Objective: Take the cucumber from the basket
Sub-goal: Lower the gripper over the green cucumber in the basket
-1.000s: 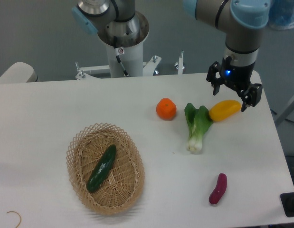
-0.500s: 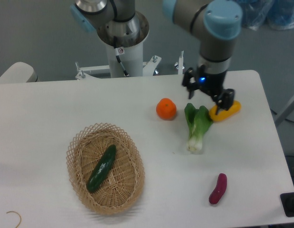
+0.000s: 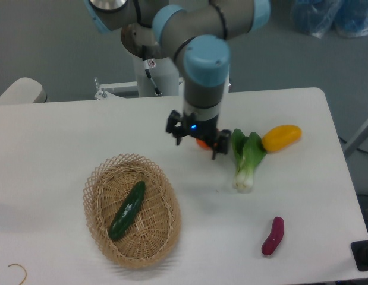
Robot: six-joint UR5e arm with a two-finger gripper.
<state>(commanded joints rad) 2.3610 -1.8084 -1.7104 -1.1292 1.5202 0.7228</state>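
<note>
My end effector (image 3: 196,143) hangs above the white surface (image 3: 65,136), up and to the right of the basket (image 3: 167,234), with its two dark fingers spread apart and nothing between them. It sits directly in front of an orange fruit (image 3: 201,143), so only a sliver of orange shows between the fingers.

The cucumber (image 3: 128,210) lies inside the basket, slanted from the lower left to the upper right, resting on the woven bottom a little left of the basket's middle. My end effector is well apart from it.

To the right of the basket, past my end effector, a bok choy (image 3: 245,157) lies with its leaves pointing away from the camera and its white stem end toward it. A yellow pepper (image 3: 281,137) rests just beside the bok choy's leaves, farther right again from the basket. A small purple eggplant (image 3: 273,236) lies well to the right of the basket, near the front edge of the surface.
</note>
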